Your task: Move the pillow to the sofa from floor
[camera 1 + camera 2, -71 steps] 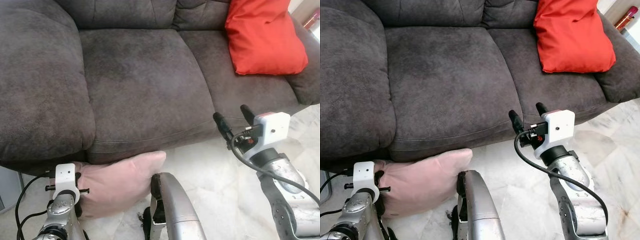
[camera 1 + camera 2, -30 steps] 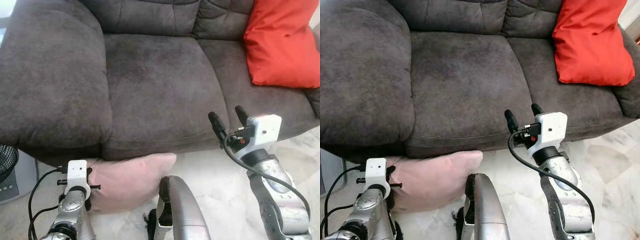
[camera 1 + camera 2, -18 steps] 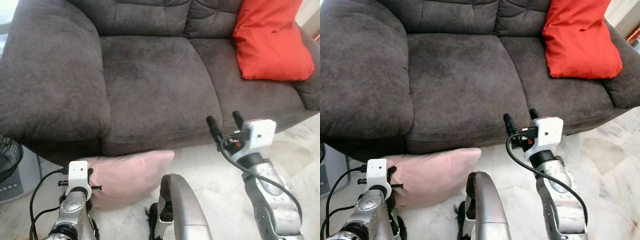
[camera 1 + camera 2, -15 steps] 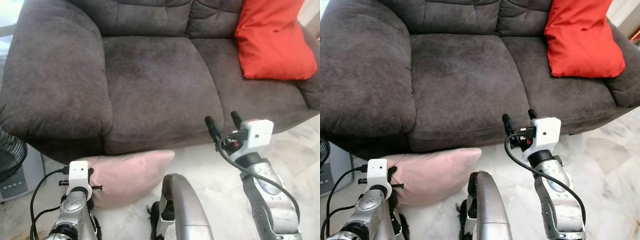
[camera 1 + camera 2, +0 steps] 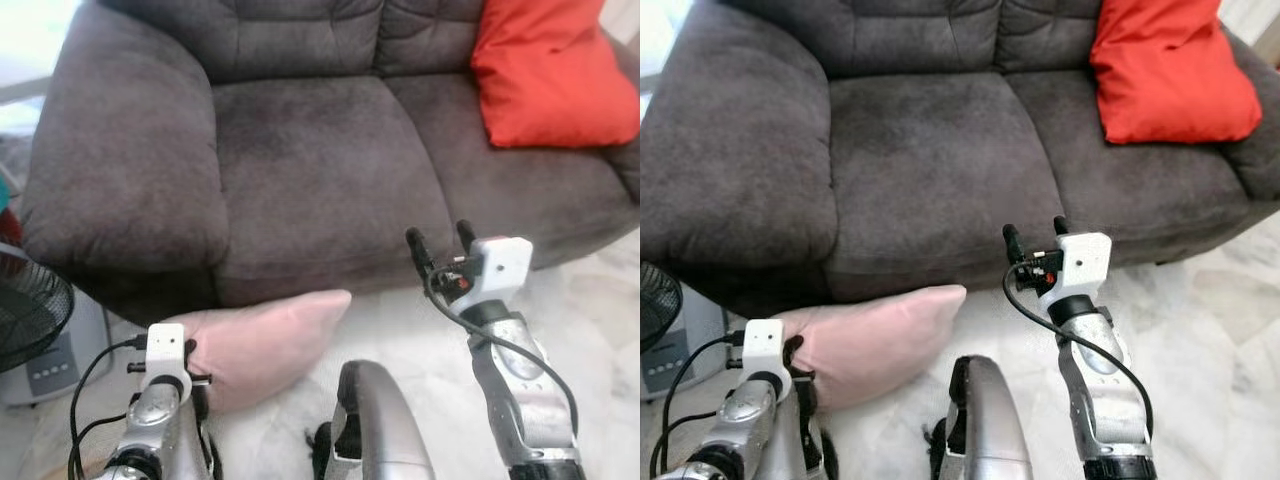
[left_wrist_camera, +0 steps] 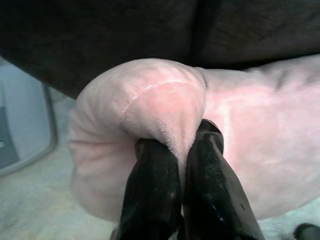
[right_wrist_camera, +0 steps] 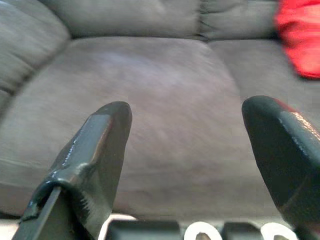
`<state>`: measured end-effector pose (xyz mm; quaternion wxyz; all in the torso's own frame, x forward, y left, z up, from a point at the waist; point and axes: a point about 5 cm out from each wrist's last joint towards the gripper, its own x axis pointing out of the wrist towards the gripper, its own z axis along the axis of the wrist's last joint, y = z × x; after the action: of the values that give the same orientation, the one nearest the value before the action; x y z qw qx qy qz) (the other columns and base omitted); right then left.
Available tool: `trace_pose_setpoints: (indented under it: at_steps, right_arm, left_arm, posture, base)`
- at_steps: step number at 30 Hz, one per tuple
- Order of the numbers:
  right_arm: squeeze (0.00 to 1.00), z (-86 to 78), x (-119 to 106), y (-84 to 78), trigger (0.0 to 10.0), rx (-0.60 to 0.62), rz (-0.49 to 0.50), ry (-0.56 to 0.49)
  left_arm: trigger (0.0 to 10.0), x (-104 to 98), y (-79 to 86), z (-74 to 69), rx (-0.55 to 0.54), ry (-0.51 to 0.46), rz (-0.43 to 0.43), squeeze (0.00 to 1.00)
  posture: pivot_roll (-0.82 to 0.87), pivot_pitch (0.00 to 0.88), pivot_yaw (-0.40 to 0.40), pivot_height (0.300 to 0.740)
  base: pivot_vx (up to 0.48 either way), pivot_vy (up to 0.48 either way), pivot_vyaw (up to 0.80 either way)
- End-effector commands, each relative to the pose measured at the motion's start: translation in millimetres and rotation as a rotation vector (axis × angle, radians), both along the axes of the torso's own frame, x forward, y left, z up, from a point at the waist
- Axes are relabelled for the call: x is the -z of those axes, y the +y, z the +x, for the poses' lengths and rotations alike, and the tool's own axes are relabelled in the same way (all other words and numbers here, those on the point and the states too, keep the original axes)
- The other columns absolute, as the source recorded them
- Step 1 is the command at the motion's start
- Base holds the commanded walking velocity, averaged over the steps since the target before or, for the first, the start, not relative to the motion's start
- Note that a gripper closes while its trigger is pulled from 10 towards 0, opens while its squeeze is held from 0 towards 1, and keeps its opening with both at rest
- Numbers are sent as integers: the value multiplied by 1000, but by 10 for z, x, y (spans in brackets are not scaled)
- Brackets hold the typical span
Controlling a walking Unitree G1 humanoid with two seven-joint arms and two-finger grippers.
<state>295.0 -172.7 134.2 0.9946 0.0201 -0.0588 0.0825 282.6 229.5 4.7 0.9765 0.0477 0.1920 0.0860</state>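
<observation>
Change since the prior frames: the head camera has drawn back and swung, bringing a black fan grille [image 5: 25, 310] and a pale grey appliance [image 5: 62, 365] into view at the robot's left; the pale pink plush pillow [image 5: 262, 340] is held up off the floor before the couch, still pinched at one corner. Item: left gripper [image 6: 180, 150], two black fingers closed together on a bunched fold of the pillow's corner, the rest of the cushion trailing beyond the jaws toward the right gripper. Item: right gripper [image 5: 438, 240], fingers spread apart and empty, raised in front of the seat edge, with the middle cushion directly beyond its jaws. Item: dark grey-brown suede sofa [image 5: 320, 160], seat free ahead of both grippers; bright red square cushion [image 5: 545, 75] leaning in the far right corner, well apart from either jaw. Item: white marbled floor [image 5: 590, 300]. Risk, as judged: the hold is on one thin fold only, so the plush could slip out under the pillow's weight during the lift; the trailing end may also catch under the sofa's front lip.
</observation>
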Motion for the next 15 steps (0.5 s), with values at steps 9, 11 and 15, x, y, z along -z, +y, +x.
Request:
trace_pose_setpoints:
  at_steps: [9,11,15]
  right_arm:
    - [0,15,74,-4,10000,39,11,-23]
    - [0,8,102,-19,10000,53,12,-26]
    - [0,3,131,-29,10000,73,20,-30]
  left_arm:
    - [10000,19,102,-53,-2,17,20,0]
    - [10000,6,74,-31,17,13,22,0]
    - [10000,-19,30,12,33,5,22,0]
  posture:
    - [57,41,-85,538]
    - [56,27,-69,538]
    - [57,20,-61,538]
  base:
    - [-286,0,0]
    - [-285,0,0]
    - [-287,0,0]
